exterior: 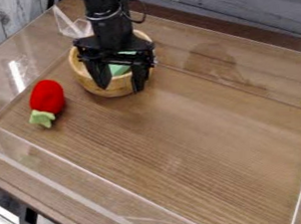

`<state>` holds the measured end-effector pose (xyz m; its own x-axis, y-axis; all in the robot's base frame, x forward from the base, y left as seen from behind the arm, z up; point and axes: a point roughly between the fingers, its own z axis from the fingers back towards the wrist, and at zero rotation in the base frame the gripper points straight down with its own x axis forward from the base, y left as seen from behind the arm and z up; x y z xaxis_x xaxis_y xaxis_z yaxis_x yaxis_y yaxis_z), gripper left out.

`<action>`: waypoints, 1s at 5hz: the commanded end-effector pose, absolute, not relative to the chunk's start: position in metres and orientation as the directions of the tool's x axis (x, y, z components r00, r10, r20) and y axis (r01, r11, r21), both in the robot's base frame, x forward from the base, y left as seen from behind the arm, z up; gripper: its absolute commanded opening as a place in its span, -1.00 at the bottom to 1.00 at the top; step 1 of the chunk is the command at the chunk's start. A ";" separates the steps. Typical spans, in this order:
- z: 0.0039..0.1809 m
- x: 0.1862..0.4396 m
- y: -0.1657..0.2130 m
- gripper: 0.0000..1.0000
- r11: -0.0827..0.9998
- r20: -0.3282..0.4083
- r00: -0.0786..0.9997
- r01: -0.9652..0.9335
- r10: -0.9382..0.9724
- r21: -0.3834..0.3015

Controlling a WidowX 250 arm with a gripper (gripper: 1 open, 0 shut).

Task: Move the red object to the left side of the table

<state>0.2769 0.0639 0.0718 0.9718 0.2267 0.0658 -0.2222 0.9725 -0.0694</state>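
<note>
Fingers (pixel 118 75) stand apart over the front part of the round tan bowl (pixel 97 88), which has something green (pixel 119 69) inside it, and they hang from the black arm (pixel 104 18) without gripping the red object (pixel 46 96). The red object lies on the wooden desk (pixel 203 134), near the left edge of the view, to the left of the fingers and just beside the bowl, its pale green stub (pixel 42 118) pointing toward the bottom of the view.
</note>
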 end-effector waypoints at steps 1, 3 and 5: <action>0.099 0.276 0.071 1.00 0.961 0.133 0.953 -0.265 0.273 -0.074; 0.113 0.256 0.099 1.00 0.923 0.145 0.912 -0.374 0.383 -0.087; 0.096 0.227 0.167 1.00 0.860 0.138 0.849 -0.504 0.509 -0.075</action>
